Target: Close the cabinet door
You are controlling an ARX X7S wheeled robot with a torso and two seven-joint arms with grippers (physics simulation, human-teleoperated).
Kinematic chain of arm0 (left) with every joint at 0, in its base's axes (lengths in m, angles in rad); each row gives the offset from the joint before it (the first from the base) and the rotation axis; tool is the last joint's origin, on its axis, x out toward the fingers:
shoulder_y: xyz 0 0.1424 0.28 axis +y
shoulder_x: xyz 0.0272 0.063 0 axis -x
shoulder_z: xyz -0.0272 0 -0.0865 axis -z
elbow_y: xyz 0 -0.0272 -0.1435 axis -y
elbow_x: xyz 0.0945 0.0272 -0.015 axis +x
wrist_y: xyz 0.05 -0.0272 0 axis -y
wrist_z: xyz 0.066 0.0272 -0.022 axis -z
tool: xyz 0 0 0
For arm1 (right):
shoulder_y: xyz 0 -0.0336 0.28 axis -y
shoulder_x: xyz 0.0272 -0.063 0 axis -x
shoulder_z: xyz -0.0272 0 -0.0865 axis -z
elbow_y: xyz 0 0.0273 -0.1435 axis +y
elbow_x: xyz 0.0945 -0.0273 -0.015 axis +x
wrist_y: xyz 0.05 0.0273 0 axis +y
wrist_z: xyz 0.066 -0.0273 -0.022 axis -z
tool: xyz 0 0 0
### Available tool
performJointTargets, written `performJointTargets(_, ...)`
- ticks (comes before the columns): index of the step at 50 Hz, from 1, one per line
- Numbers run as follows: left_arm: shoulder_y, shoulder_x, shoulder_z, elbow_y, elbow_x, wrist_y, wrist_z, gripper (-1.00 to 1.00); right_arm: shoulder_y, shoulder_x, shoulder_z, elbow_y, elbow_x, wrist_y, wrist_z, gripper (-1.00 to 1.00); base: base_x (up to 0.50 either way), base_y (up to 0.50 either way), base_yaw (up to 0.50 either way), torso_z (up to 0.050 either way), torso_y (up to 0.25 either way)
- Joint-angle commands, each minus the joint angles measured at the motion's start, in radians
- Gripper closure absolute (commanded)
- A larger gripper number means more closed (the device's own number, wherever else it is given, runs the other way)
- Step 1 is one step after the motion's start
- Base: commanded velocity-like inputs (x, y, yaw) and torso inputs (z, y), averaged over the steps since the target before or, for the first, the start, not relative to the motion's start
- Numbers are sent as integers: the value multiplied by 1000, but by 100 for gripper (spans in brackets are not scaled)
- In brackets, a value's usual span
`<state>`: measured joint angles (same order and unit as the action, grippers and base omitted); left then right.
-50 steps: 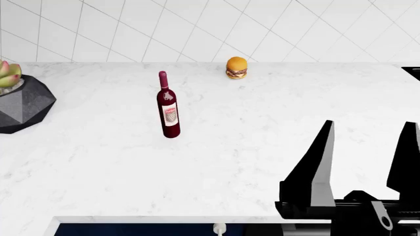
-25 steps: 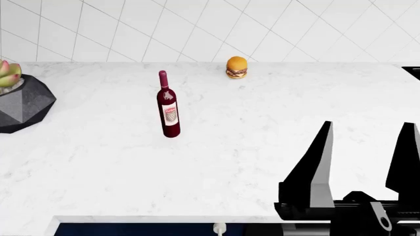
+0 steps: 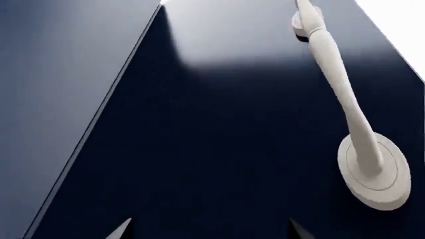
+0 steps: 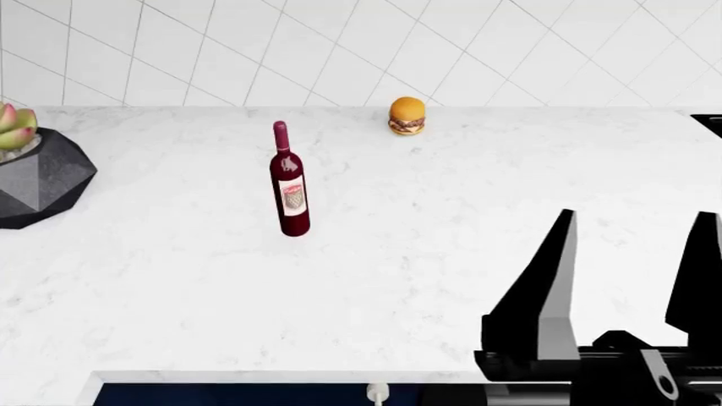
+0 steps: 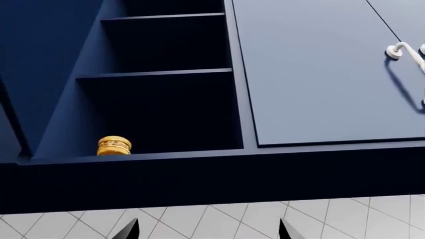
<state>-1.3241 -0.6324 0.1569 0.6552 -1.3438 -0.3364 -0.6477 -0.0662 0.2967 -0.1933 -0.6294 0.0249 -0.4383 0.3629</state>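
The right gripper (image 4: 626, 279) stood over the near right part of the white marble counter (image 4: 429, 254), its two black fingers well apart and nothing between them, so it was released. The left gripper (image 3: 207, 230) showed only as two fingertips at the edge of its wrist view, spread apart and empty, facing the cabinet door (image 3: 219, 149); this glossy navy panel filled that view, with its white bar handle (image 3: 345, 107) off to one side. In the head view only a thin strip of navy front showed below the counter's near edge. On the counter a red wine bottle (image 4: 289, 182) stood upright, a burger (image 4: 407, 116) sat near the tiled wall, and a dark faceted planter (image 4: 40, 182) was at the far left. The right wrist view showed an open upper cabinet (image 5: 166, 84) with shelves and a small burger-like item (image 5: 114, 146) on the lowest one.
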Motion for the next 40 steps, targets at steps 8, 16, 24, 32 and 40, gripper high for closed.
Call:
performJointTargets(8,-202,102,47,-538,321,19,170,-100,-3,10,2,-5,4,-3,10,-100,0,0,0,0,0)
performJointTargets(16,-203,167,158,-634,409,22,238,-100,-4,11,-3,-8,2,-7,12,-100,0,0,0,0,0)
performJointTargets(24,-230,254,240,-666,450,23,272,-100,1,12,-14,10,2,-14,11,-100,0,0,0,0,0)
performJointTargets(32,-277,297,265,-684,452,13,280,-100,1,14,-24,18,3,-21,9,-100,0,0,0,0,0)
performJointTargets(40,-273,317,285,-717,475,28,294,-100,-8,22,-15,-3,10,-19,17,-100,0,0,0,0,0)
